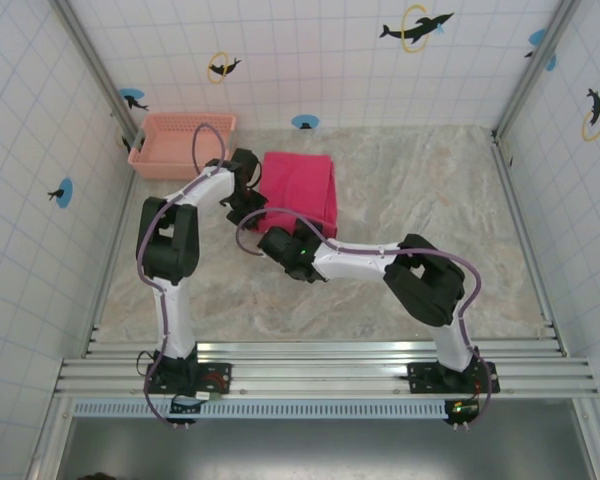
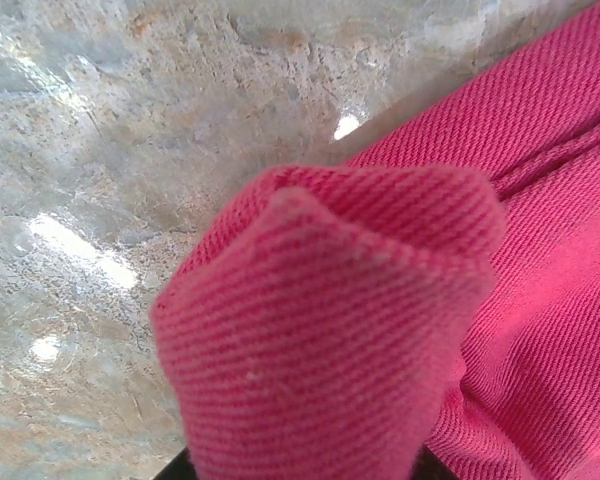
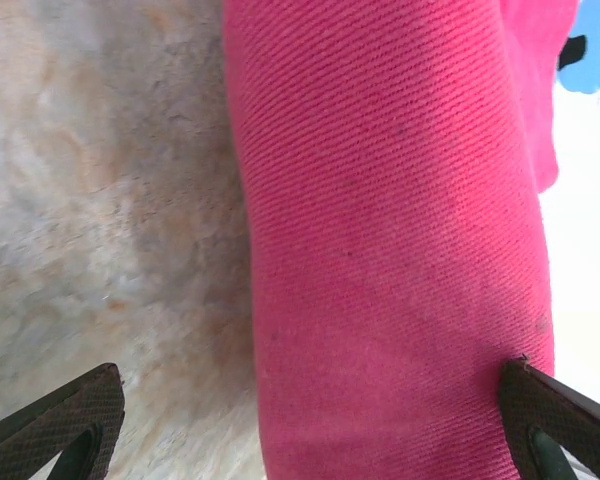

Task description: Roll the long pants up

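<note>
Where long pants (image 2: pixel 330 330) bunch, left gripper (image 1: pixel 248 205) seemingly pinches.

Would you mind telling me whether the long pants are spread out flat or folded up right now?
Folded: the long pants form one compact rectangle with no separate legs showing.

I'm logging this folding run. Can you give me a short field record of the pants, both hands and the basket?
long pants: magenta, folded into a compact block on the table
left hand: shut on a bunched fold at the pants' left edge
right hand: open wide at the pants' near end
basket: pale pink, far left, apart from the pants
</note>
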`<act>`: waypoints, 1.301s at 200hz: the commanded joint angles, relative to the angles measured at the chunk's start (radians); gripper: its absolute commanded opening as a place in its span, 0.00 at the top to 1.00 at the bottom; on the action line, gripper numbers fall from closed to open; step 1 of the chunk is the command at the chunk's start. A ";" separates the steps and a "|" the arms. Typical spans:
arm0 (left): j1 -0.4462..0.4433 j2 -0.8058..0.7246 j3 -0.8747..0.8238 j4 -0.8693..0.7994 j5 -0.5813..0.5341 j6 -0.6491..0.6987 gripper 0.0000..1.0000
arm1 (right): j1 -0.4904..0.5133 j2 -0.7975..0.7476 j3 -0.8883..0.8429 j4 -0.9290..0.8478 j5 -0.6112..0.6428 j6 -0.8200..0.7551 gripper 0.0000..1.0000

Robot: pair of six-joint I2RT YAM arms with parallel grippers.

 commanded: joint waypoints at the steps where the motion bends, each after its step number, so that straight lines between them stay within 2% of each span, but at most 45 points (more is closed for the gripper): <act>1: 0.001 0.118 -0.088 -0.289 0.013 0.078 1.00 | -0.009 0.038 -0.027 0.127 0.122 -0.032 0.01; 50: 0.020 0.091 -0.108 -0.299 0.008 0.112 1.00 | -0.010 0.118 -0.076 0.274 0.217 -0.051 0.01; 123: 0.039 0.086 -0.114 -0.308 -0.003 0.156 1.00 | -0.018 0.128 -0.133 0.292 0.241 -0.024 0.02; 138: 0.040 0.085 -0.120 -0.303 -0.002 0.158 1.00 | -0.019 0.129 -0.131 0.270 0.230 -0.010 0.10; 166: 0.043 0.086 -0.135 -0.291 0.002 0.159 1.00 | -0.015 0.123 -0.132 0.231 0.225 0.016 0.35; 200: 0.047 0.089 -0.138 -0.284 0.001 0.167 1.00 | 0.014 0.083 -0.181 0.215 0.227 0.034 0.37; 214: 0.048 0.088 -0.139 -0.279 0.002 0.166 1.00 | 0.026 0.077 -0.195 0.196 0.219 0.047 0.45; 220: 0.048 0.088 -0.137 -0.279 0.001 0.166 1.00 | 0.029 0.079 -0.196 0.186 0.214 0.052 0.50; 224: 0.048 0.086 -0.136 -0.279 0.001 0.165 1.00 | 0.030 0.078 -0.196 0.178 0.205 0.056 0.58; 229: 0.048 0.086 -0.134 -0.280 0.000 0.167 1.00 | 0.031 0.080 -0.195 0.169 0.196 0.059 0.86; 233: 0.049 0.086 -0.132 -0.280 -0.002 0.167 1.00 | 0.032 0.081 -0.194 0.165 0.196 0.062 0.99; 260: 0.048 0.066 -0.130 -0.277 -0.030 0.175 1.00 | 0.028 0.073 -0.171 0.092 0.107 0.070 1.00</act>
